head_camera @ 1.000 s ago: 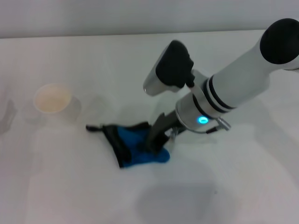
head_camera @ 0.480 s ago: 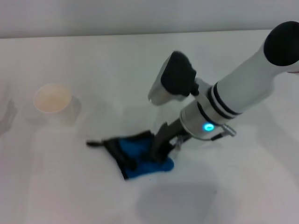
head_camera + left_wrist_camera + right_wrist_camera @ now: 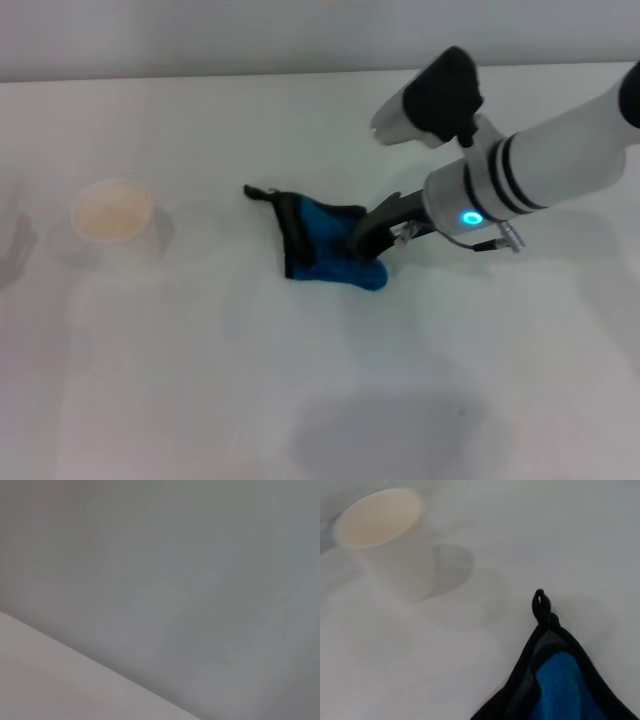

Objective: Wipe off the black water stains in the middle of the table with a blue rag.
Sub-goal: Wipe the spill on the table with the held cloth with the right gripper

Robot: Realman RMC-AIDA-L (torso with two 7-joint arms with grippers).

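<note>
The blue rag with black edging lies crumpled on the white table near the middle, its black loop pointing far-left. My right gripper is shut on the rag's right side and presses it onto the table. The right wrist view shows the rag and its loop close up. The black water stains are not visible; they are hidden or gone. My left gripper is out of view; its wrist view shows only a blank grey surface.
A white paper cup stands upright at the left of the table, well apart from the rag; it also shows in the right wrist view. A broad soft shadow lies on the near table.
My right gripper has dragged the rag away from me and to the right across the table. The cup has not moved.
</note>
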